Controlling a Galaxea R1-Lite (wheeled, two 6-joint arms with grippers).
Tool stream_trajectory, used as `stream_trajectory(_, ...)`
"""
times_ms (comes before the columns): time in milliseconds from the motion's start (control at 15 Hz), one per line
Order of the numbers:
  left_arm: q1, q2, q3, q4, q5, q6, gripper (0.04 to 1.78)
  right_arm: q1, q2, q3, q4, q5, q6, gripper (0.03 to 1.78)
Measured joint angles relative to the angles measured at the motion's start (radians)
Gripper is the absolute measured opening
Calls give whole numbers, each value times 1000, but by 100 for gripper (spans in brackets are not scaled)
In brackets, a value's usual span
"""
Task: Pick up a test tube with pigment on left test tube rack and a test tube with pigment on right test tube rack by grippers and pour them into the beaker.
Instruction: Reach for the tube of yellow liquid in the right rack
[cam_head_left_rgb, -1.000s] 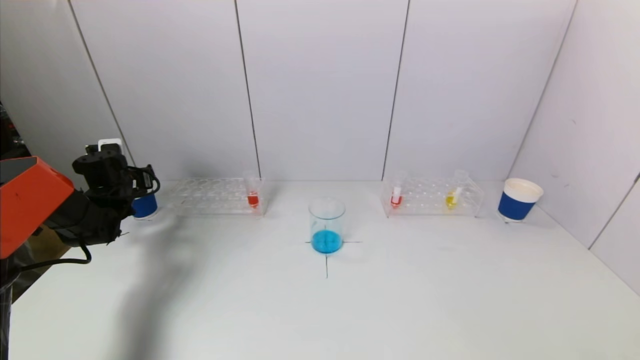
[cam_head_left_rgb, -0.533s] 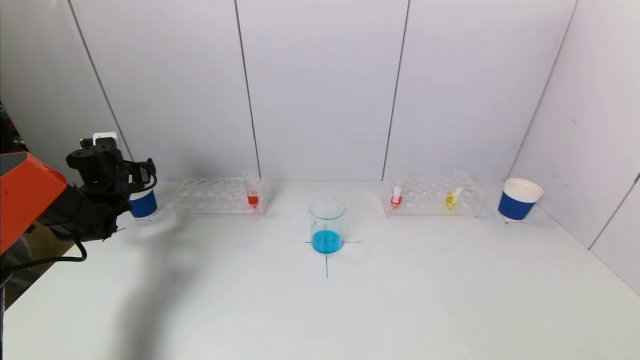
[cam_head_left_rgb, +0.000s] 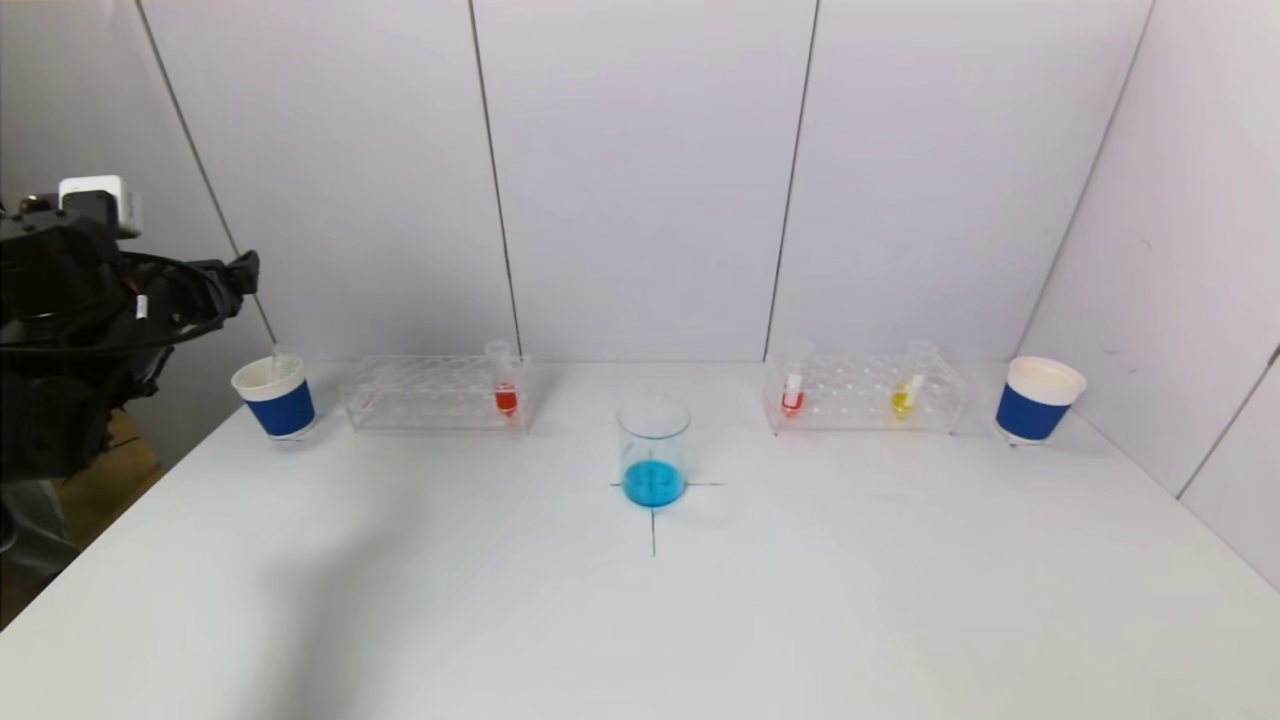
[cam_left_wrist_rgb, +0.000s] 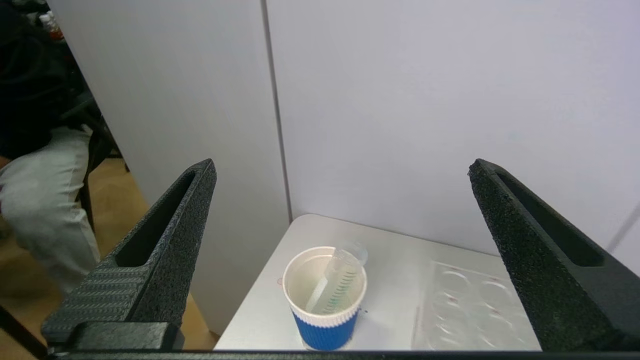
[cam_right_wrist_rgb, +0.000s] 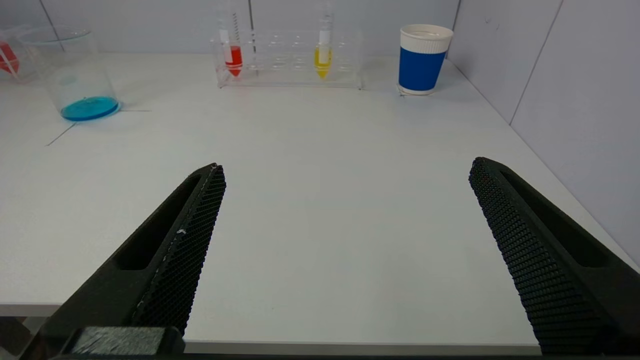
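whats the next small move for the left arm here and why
Probably draw the left gripper back, away from the left cup and rack. The gripper is open and empty, raised above the left cup, where a clear empty tube lies. The beaker holds blue liquid, and a red tube stands in the rack.

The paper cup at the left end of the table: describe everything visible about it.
The left paper cup is white with a blue ribbed sleeve and stands upright on the table, just to the left of the left test tube rack. An empty-looking clear test tube leans inside it against the rim. The open left gripper hovers above, touching nothing.
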Motion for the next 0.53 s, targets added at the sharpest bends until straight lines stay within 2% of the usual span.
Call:
stream_trajectory(267,-34,-341,197,131,-102,-6,176,0,0,0,0,0,0,177)
stream_trajectory(533,-130,-639,350,317,-130,-17,176,0,0,-1,0,0,0,177)
